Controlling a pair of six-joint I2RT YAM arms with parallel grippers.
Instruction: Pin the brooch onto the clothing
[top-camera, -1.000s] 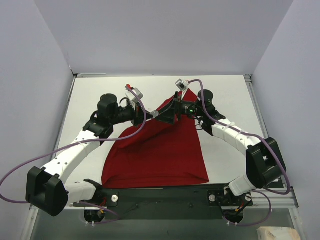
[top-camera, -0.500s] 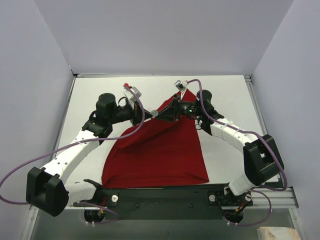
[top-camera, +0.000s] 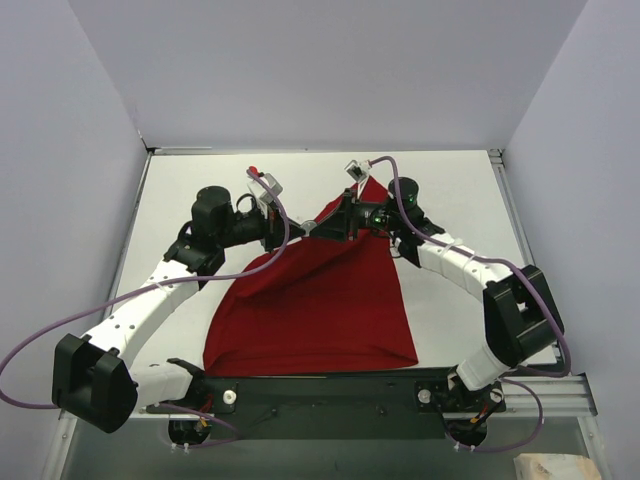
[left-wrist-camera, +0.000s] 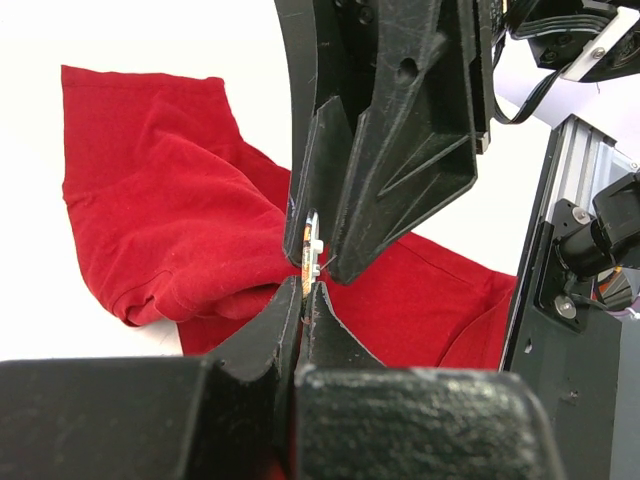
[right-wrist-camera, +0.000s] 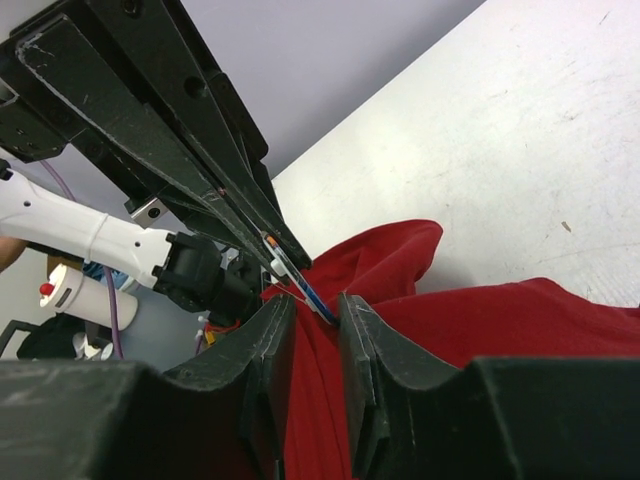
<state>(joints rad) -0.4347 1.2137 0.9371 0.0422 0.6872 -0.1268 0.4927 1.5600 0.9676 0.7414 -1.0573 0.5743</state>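
The red clothing (top-camera: 320, 300) lies on the table, well below where both grippers meet. My left gripper (top-camera: 300, 229) (left-wrist-camera: 305, 290) is shut on the brooch (left-wrist-camera: 311, 247), which stands edge-on out of its tips; red cloth shows below them. From the opposite side, my right gripper (top-camera: 322, 226) (right-wrist-camera: 312, 300) has its fingers (left-wrist-camera: 400, 150) close on either side of the brooch (right-wrist-camera: 290, 262). The brooch's lower edge rests against one finger, and red cloth (right-wrist-camera: 400, 260) shows through the narrow gap. The left fingers (right-wrist-camera: 200, 130) show above it.
The white table (top-camera: 450, 190) is walled at the back and on both sides. A black base rail (top-camera: 320, 385) runs along the near edge. Purple cables (top-camera: 285, 215) loop over both wrists. A shirt sleeve (left-wrist-camera: 140, 130) lies flat on the table.
The right gripper's jaws have closed in from wide open to a narrow gap around the brooch, and its wrist has shifted slightly. The left gripper has stayed shut and still.
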